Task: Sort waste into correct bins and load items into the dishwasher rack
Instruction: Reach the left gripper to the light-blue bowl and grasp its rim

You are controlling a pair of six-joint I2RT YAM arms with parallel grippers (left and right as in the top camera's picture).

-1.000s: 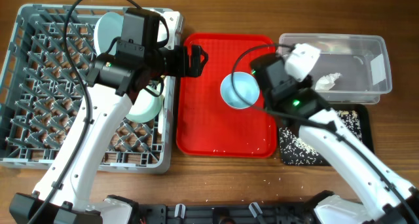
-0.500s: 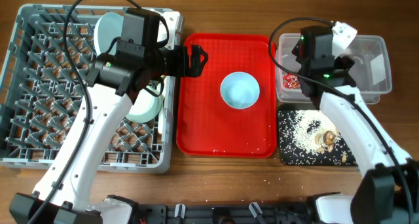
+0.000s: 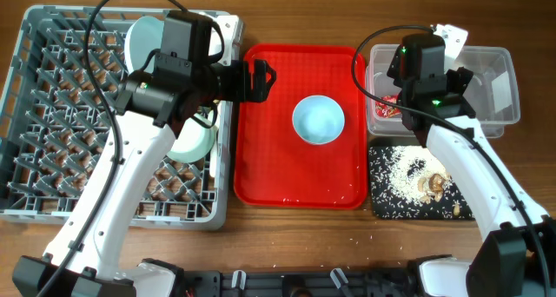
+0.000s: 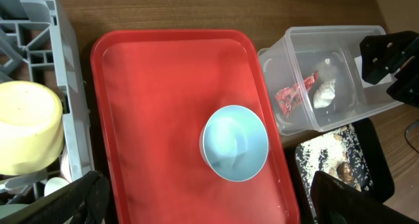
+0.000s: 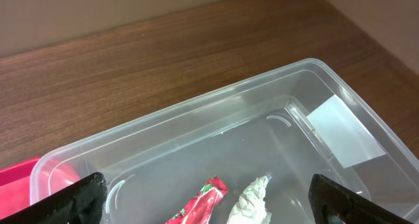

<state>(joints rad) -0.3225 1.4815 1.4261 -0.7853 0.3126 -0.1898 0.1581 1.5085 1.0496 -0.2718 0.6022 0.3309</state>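
Clear plastic fills the right wrist view: the rectangular tub with a white label (image 5: 340, 129) holds the shiny red snack wrapper (image 5: 200, 204) and the crumpled white tissue (image 5: 252, 201), lying side by side on its floor. The right gripper (image 5: 203, 185) hovers above it, fingers wide apart and empty. The left gripper (image 3: 259, 78), likewise spread with nothing between its fingers, hangs over the far left edge of the red serving tray (image 3: 269, 167), where a pale blue round bowl (image 3: 318, 120) sits upright. White-brown crumbs (image 3: 404, 171) lie in the shallow black tray (image 3: 391, 206).

Brown wood-grain table (image 3: 287, 236) fills background; soft even light, faint sheen.
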